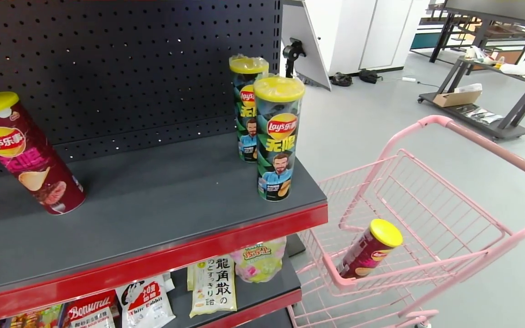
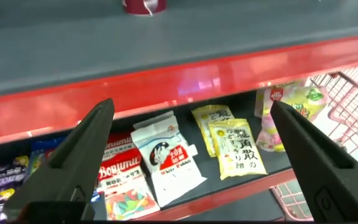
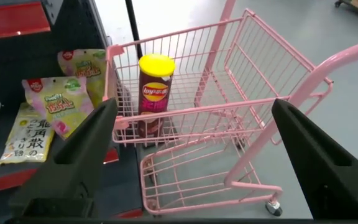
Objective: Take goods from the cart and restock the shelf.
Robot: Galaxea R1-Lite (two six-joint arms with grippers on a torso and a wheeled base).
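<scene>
- Chip can [image 1: 371, 248] stands in the pink cart [image 1: 440, 120], by the shelf [image 1: 153, 214].
- Right gripper [image 3: 192, 106] hangs wide open, holding nothing.
- Best pinch the can's middle, clear of the wires.

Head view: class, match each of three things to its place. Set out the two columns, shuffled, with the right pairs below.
Things
1. front green chip can
2. white snack bag
3. pink cart

Places
A. on the lower shelf
B. on the floor beside the shelving, with a maroon can inside
C. upright at the right end of the upper shelf

Pairs: 1-C; 2-A; 3-B
</scene>
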